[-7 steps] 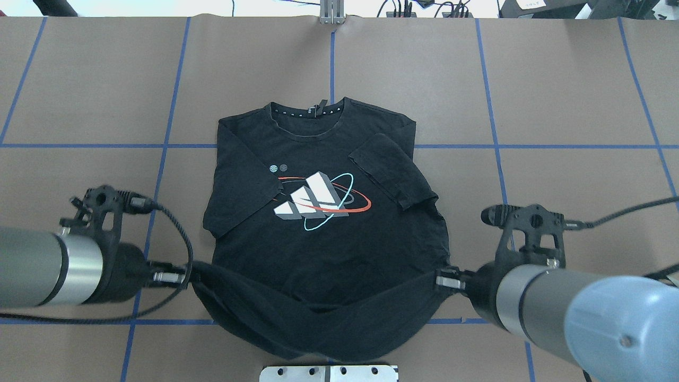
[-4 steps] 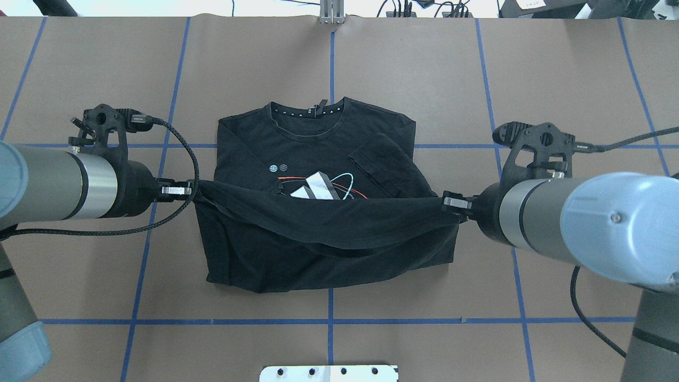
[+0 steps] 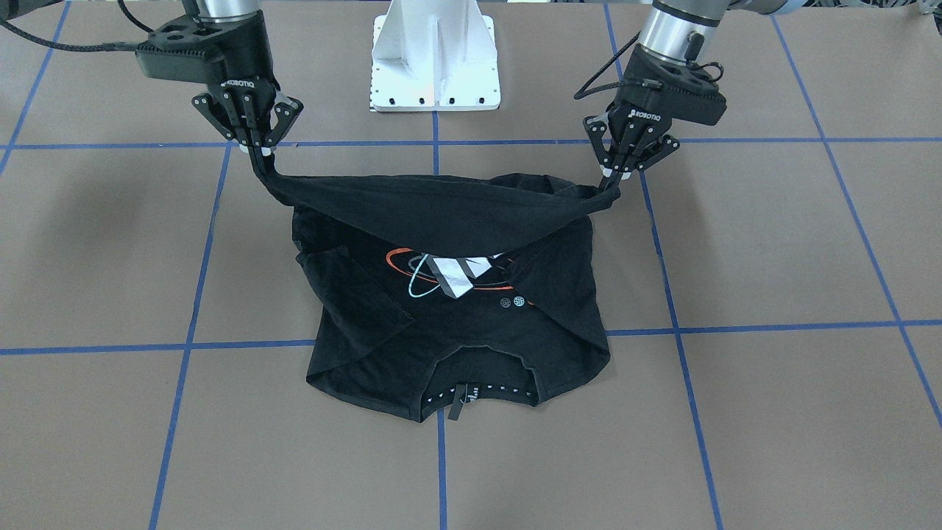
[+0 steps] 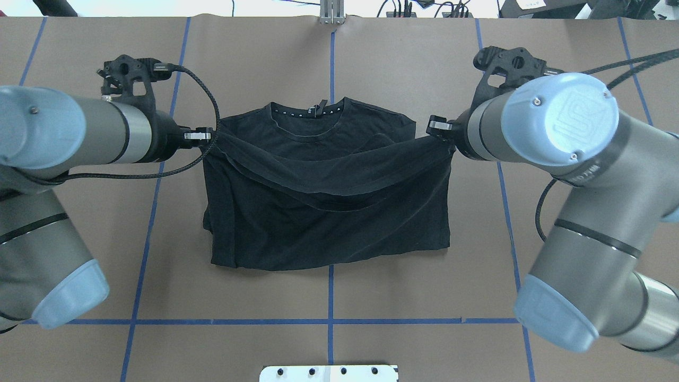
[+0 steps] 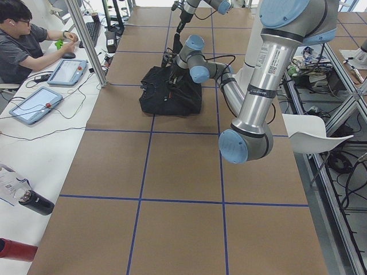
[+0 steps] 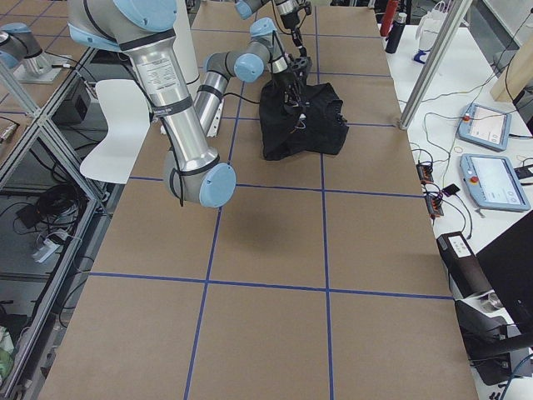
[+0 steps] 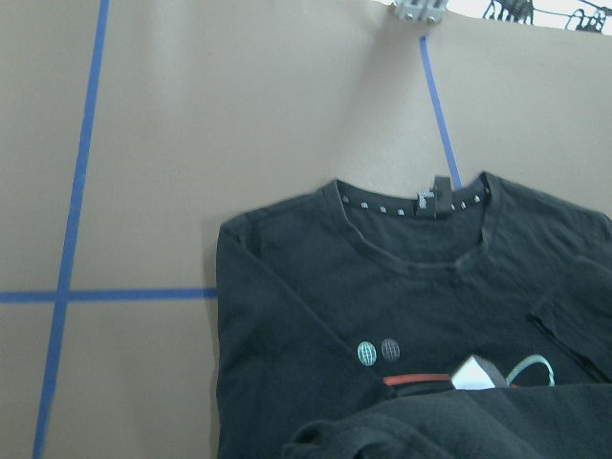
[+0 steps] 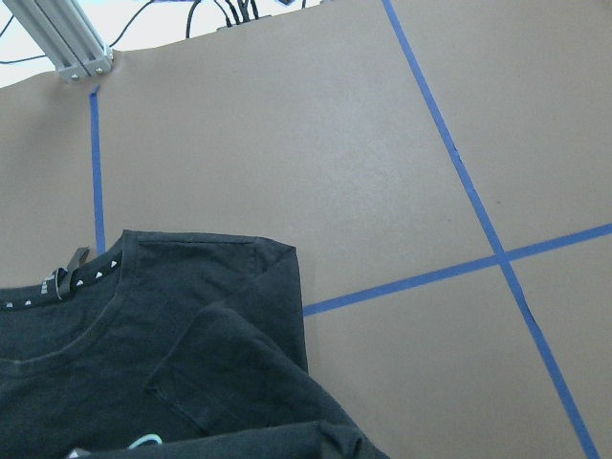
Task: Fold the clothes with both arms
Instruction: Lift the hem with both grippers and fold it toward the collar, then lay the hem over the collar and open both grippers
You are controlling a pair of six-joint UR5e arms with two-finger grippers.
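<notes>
Brown table [image 4: 371,63]: T-shirt [image 4: 329,223] collar [image 4: 307,114] away from pedestal [image 3: 434,59]; left claw [image 3: 615,175], right claw [image 3: 259,154] pinch hem [image 3: 434,195].

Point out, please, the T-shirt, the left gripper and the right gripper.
T-shirt [image 4: 329,233], overhead view, folded-over body.
left gripper [image 3: 615,177], front-facing view, between fingertips.
right gripper [image 3: 259,155], front-facing view, between fingertips.

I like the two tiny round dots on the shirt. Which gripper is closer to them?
Left. The left gripper pinches the shirt at the lifted corner on the same side as the dots; the right gripper holds the other corner, across the print from them.
</notes>
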